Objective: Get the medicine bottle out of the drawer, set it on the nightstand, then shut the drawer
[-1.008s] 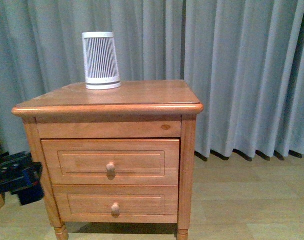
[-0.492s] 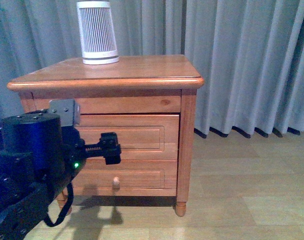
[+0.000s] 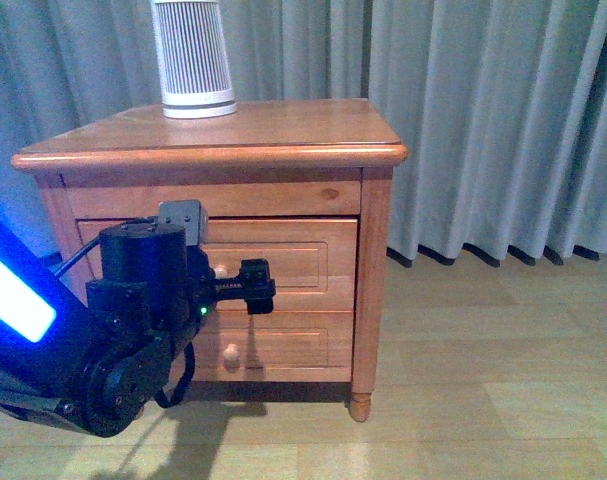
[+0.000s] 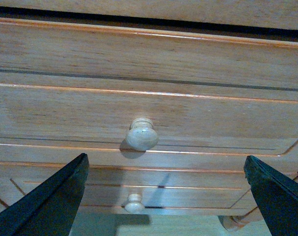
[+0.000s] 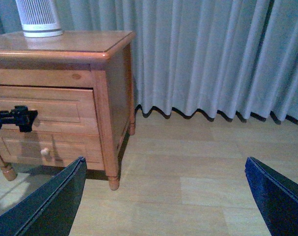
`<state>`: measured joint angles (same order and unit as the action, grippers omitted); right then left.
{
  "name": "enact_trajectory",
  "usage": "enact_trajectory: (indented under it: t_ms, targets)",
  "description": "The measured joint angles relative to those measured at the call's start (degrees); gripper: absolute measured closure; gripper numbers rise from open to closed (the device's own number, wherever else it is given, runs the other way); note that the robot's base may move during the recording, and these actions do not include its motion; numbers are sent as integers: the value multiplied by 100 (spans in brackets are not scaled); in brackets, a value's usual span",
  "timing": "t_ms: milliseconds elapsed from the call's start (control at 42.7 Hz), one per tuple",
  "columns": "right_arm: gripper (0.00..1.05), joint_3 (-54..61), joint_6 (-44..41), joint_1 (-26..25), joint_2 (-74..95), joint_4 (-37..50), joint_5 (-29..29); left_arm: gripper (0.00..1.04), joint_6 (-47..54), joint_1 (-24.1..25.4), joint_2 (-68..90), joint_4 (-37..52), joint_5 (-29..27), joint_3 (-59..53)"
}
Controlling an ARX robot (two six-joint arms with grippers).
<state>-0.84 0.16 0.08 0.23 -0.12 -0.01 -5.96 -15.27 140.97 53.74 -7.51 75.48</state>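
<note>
Left arm fills lower left of front view. Left tool (image 3: 251,290) sits level with the drawer (image 3: 293,250) front, near its knob (image 4: 142,134), not touching. Wrist view: 2 fingers (image 4: 55,201) spread wide, holding nothing, knob in line with the gap. Right tool (image 5: 163,160) also spread wide and empty, facing the floor (image 5: 198,187). Drawer shut flush, mid-left of frame, inside hidden. Nightstand (image 3: 283,155) top carries 1 ribbed white cone (image 3: 191,60), upper left. Grey curtain (image 3: 483,120) behind.
</note>
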Motion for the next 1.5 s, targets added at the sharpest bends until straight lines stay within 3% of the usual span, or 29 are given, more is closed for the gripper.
enact_trajectory:
  t_ms: [1219,1501]
  targets:
    - [7,0,0,0,0,0,0,7,-136,205,1032,-503,9,1624]
    - [7,0,0,0,0,0,0,59,-114,232,1156,-501,44,1666]
